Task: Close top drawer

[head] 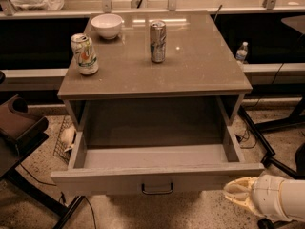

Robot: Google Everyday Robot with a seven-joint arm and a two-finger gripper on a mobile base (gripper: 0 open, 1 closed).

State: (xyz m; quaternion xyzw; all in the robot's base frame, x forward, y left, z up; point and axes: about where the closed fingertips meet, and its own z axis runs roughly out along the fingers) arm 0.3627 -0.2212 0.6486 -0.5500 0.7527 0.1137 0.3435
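Note:
The top drawer (109, 179) stands pulled out of the grey-brown cabinet, its pale grey floor (152, 156) bare. Its flat front faces me with a small dark centre handle (157, 190). My gripper (239, 195), pale and on a white arm, is at the lower right, right by the right end of the drawer front; I cannot tell whether it touches. The two lower drawer fronts are out of view.
On the cabinet top (200, 66) stand a white bowl (106, 25), a green-and-white can (85, 54) and a silver can (157, 41). A dark chair (19, 128) is at the left, black stand legs (259, 140) and cables at the right, and a water bottle (242, 53) behind.

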